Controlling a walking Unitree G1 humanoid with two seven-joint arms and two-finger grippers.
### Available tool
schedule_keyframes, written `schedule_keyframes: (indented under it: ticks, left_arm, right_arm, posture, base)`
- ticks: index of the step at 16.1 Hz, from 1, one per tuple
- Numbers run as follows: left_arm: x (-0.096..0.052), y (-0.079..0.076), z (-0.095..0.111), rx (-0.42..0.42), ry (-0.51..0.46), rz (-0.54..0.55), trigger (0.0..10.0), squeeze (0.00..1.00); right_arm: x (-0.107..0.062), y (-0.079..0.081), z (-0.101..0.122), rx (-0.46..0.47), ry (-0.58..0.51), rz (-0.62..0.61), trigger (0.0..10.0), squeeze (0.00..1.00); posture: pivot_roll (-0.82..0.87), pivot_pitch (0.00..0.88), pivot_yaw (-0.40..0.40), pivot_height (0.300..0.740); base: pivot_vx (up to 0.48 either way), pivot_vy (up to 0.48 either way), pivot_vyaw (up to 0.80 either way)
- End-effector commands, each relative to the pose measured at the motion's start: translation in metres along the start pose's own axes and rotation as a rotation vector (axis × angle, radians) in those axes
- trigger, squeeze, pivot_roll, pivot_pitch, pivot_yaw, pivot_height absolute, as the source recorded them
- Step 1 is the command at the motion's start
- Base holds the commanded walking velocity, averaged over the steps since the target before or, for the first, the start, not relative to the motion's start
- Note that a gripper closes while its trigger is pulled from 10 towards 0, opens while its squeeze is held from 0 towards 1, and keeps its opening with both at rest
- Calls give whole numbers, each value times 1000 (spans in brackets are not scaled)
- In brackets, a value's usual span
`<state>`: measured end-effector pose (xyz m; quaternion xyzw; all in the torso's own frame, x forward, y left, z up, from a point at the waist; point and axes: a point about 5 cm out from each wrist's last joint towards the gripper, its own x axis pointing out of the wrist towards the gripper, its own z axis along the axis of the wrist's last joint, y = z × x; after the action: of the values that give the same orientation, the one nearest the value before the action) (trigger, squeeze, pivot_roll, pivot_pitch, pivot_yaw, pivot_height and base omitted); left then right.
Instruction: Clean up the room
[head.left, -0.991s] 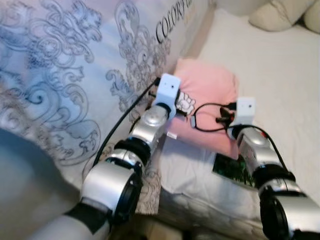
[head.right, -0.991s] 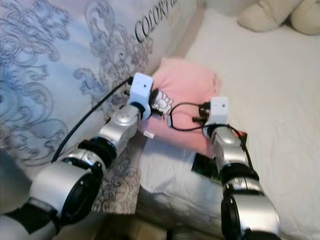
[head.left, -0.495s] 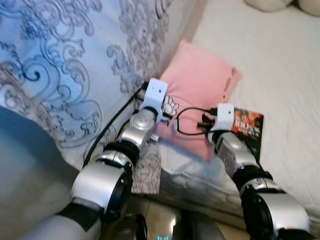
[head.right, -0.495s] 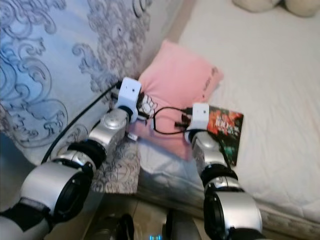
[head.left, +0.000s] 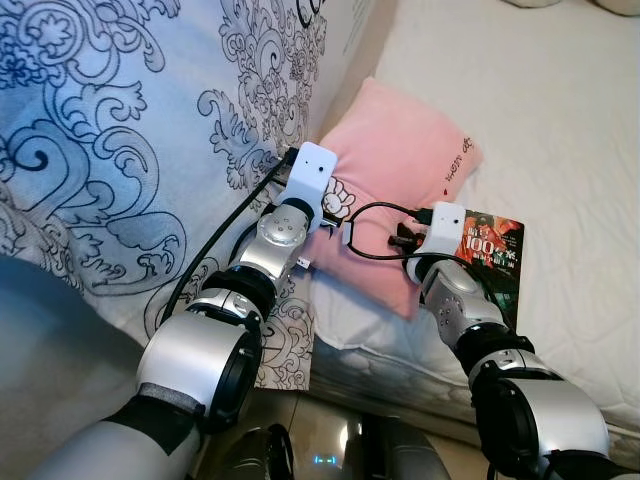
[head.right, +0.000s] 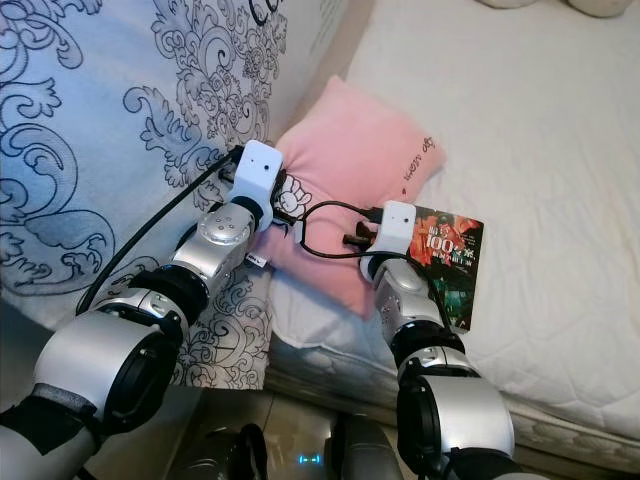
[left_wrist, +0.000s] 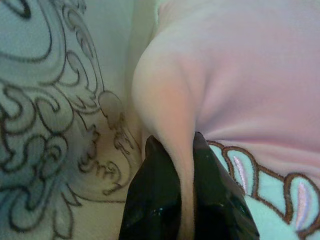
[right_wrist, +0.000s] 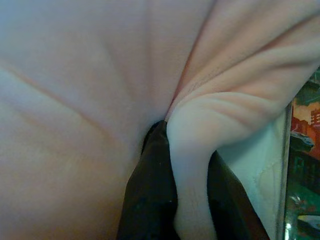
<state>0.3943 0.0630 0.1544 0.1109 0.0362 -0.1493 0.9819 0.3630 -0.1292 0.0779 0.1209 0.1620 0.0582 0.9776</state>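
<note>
Left gripper (left_wrist: 187, 200) and right gripper (right_wrist: 192, 200) each clamp a fold of the pink pillow (head.left: 400, 170) between their jaws

Pillow (head.left: 400, 170) showing plain pink with a white embroidered patch; duvet (head.left: 120, 120) showing pale blue with dark scrollwork; bed (head.left: 570, 110) reading cream; book (head.left: 495, 262) showing dark red-green cover.
</note>
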Motion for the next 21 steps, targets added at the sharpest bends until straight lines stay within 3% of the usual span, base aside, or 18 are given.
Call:
schedule_keyframes:
  ticks: [1, 3, 4, 5, 6, 7, 10, 11, 12, 14, 17, 19, 21]
  left_arm:
    - [3, 1, 11, -52, -18, 7, 10000, 0]
    - [1, -8, 1, -95, 20, -11, 10000, 0]
    - [0, -9, -5, -192, 33, -11, 10000, 0]
    - [-3, -9, -14, -187, 50, -3, 10000, 0]
    - [-5, -11, -20, -225, 70, -4, 10000, 831]
    - [-6, -17, -23, -251, 77, -24, 10000, 973]
    - [-5, -24, -21, -304, 77, -41, 10000, 992]
    - [-5, -24, -20, -297, 74, -44, 10000, 1000]
    - [-4, -21, -19, -280, 71, -38, 10000, 1000]
    - [-4, -20, -17, -282, 67, -39, 10000, 1000]
    - [-2, -23, -6, -235, 21, -54, 10000, 1000]
    - [-2, -23, -3, -203, -9, -63, 10000, 1000]
    - [-5, -18, -2, -242, -67, -71, 10000, 1000]
  right_arm:
    - [-2, 5, -21, -35, 100, 8, 10000, 0]
    - [-3, -1, -21, -58, 106, -3, 10000, 0]
    - [-3, -3, -20, -58, 108, -5, 10000, 0]
    - [-3, -3, -20, -56, 109, -6, 10000, 0]
    - [-3, -4, -19, -66, 111, -4, 10000, 0]
    - [-3, -4, -18, -84, 110, -2, 10000, 0]
    - [-3, -11, -13, -153, 110, -16, 10000, 0]
    - [-3, -13, -11, -160, 103, -22, 10000, 867]
    - [-2, -12, -9, -169, 96, -18, 10000, 1000]
    - [-2, -11, -8, -199, 89, -12, 10000, 1000]
    - [-2, -18, 15, -422, -33, -43, 10000, 1000]
    - [-4, -23, 21, -470, -73, -57, 10000, 1000]
    - [-17, -38, 16, -507, -111, -82, 10000, 1000]
  posture:
    - [-113, 214, 36, 740]
    - [-111, 211, 32, 740]
    - [-112, 210, 34, 740]
    - [-113, 205, 35, 740]
    - [-113, 201, 35, 740]
    - [-109, 198, 33, 740]
    - [-102, 189, 29, 740]
    - [-100, 185, 24, 740]
    - [-99, 180, 25, 740]
    - [-97, 178, 26, 740]
    - [-91, 151, 25, 740]
    - [-80, 134, 24, 740]
    - [-70, 105, 27, 740]
  base:
    - [0, 0, 0]
    - [0, 0, 0]
    - [0, 0, 0]
    - [0, 0, 0]
    - [0, 0, 0]
    - [0, 0, 0]
    - [0, 0, 0]
    - [0, 0, 0]
    - [0, 0, 0]
    - [0, 0, 0]
    - [0, 0, 0]
    - [0, 0, 0]
    - [0, 0, 0]
